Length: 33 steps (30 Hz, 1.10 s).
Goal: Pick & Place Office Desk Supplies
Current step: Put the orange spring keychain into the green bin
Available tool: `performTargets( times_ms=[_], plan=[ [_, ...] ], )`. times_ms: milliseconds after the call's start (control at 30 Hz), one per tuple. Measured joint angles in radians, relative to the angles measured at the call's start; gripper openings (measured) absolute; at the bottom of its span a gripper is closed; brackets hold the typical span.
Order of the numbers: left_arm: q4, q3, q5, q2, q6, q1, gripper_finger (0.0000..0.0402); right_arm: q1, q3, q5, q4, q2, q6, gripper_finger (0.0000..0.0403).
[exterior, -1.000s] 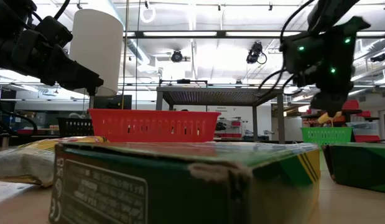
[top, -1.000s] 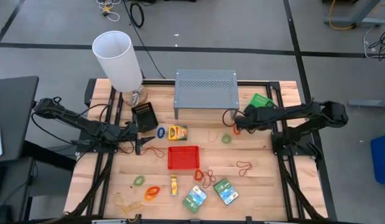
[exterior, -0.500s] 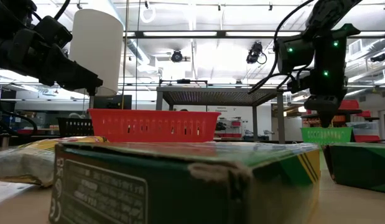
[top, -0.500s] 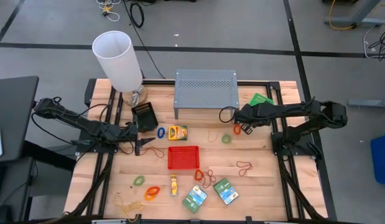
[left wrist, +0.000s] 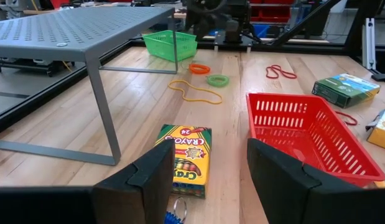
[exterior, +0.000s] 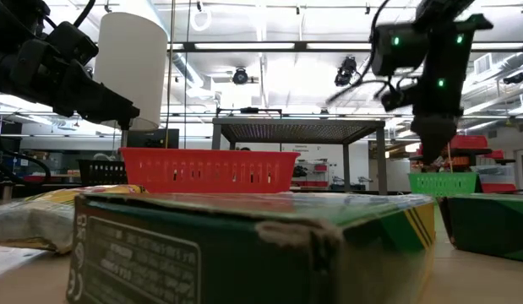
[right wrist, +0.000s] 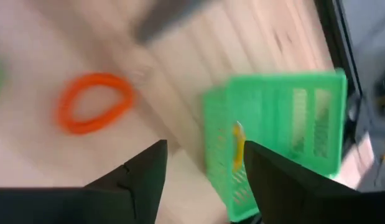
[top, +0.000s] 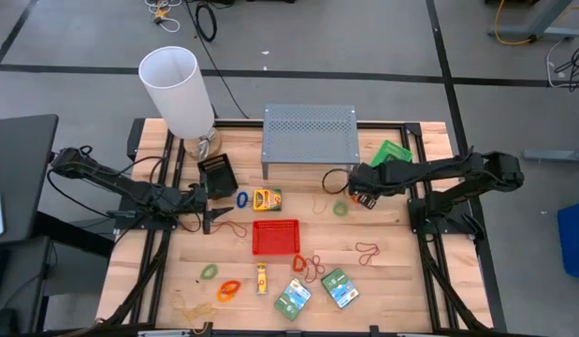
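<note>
My right gripper (top: 354,187) hangs open over the table's far right part, just left of the green mesh tray (top: 394,152). An orange rubber band (right wrist: 92,104) lies flat on the wood below it, untouched. The tray (right wrist: 279,134) has something yellow inside. My left gripper (top: 212,204) waits open at the left, low over the table. A blue band (left wrist: 175,211) lies beneath its fingers and the crayon box (left wrist: 189,158) just ahead. The red mesh tray (top: 275,237) stands at the middle. Two green-blue packets (top: 294,298) (top: 339,287) lie near the front edge.
The grey perforated stand (top: 308,136) and the white lampshade (top: 177,89) stand at the back, with a black box (top: 218,174) below the lampshade. A green band (top: 340,209), a red band (top: 367,251) and more bands at the front left (top: 228,290) lie loose on the wood.
My right gripper has opened and shifted a little toward the table's left, away from the green tray, staying at about the same height. The orange band now lies on the table under it. My left arm has kept still.
</note>
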Motion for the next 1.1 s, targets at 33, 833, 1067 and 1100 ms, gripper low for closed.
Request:
performTargets(
  times_ms=[33,833,1067,1100],
  plan=[
    [0.000,0.000,0.000,0.000,0.000,0.000,0.0206,0.025,0.008,-0.022,0.010,0.000,-0.025,0.0214],
    [0.000,0.000,0.000,0.000,0.003,0.000,0.0206,0.103,-0.156,-0.218,0.412,0.000,-0.246,0.0208],
    [0.000,0.000,0.000,0.000,0.011,0.000,0.0206,0.035,-0.183,-0.245,0.449,0.000,-0.306,0.0208],
    [0.000,0.000,0.000,0.000,0.011,0.000,0.0206,0.028,-0.189,-0.252,0.460,0.000,-0.312,0.0208]
  ],
)
